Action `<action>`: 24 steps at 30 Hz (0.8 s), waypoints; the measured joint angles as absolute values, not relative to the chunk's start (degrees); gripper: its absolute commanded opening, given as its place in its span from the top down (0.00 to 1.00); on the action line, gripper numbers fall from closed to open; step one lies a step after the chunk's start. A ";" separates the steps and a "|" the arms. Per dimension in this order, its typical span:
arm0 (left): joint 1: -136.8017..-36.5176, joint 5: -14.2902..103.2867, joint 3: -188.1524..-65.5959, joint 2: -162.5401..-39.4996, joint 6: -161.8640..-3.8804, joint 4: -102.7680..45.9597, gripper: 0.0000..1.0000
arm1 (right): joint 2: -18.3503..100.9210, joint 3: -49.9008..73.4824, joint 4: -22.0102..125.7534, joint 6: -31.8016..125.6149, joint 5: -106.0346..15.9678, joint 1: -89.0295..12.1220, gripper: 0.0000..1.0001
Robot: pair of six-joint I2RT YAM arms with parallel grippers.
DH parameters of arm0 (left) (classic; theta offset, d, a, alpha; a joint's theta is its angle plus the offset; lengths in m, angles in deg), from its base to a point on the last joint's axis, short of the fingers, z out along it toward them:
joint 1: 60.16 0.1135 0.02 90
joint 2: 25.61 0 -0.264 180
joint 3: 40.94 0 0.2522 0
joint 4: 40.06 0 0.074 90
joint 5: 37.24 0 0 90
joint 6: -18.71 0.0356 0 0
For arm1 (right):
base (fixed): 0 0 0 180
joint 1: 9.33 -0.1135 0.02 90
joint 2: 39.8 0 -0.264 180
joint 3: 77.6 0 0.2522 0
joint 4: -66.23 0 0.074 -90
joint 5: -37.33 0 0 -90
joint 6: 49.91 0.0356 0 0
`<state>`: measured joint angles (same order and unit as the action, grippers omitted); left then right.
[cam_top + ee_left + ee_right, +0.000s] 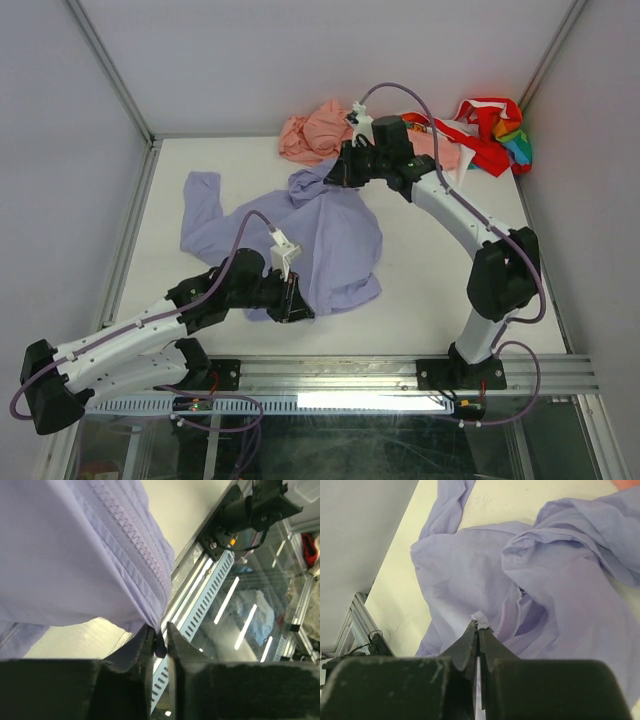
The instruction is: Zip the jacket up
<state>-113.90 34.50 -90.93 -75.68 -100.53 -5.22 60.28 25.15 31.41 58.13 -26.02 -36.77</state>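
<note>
Jacket (335,245) braced for zipping: left pincer (160,642) clamps the zipper end (152,612), right pincer (479,629) nips a tab (481,616) (slider, probably); pull taut next.

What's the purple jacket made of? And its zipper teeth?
The jacket looks like thin, soft matte cloth: it crumples into loose folds. Its zipper teeth look like lavender plastic, chunky and dull, though that's a guess.
</note>
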 measured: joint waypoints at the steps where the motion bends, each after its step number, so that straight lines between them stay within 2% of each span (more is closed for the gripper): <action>1: -114.09 34.85 -90.89 -75.07 -100.74 -4.17 0.65 | 60.23 24.75 32.17 58.16 -25.30 -37.12 1.00; 6: -113.57 38.96 -92.83 -73.73 -102.54 -0.76 0.52 | 56.45 17.72 34.86 58.16 -23.46 -39.72 1.00; 14: -100.17 42.45 -98.69 -79.41 -107.72 -9.28 0.47 | 45.33 8.89 37.33 60.32 -22.61 -44.24 1.00; 20: -99.43 43.44 -99.96 -89.27 -110.19 -18.79 0.42 | 41.89 7.36 40.00 62.90 -22.26 -45.18 1.00; 24: -99.43 43.90 -99.94 -91.96 -111.61 -23.23 0.44 | 41.81 6.96 40.74 64.12 -22.24 -45.90 1.00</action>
<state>-99.43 43.90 -99.94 -91.96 -111.61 -23.23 41.81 6.96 40.74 64.12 -22.24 -45.90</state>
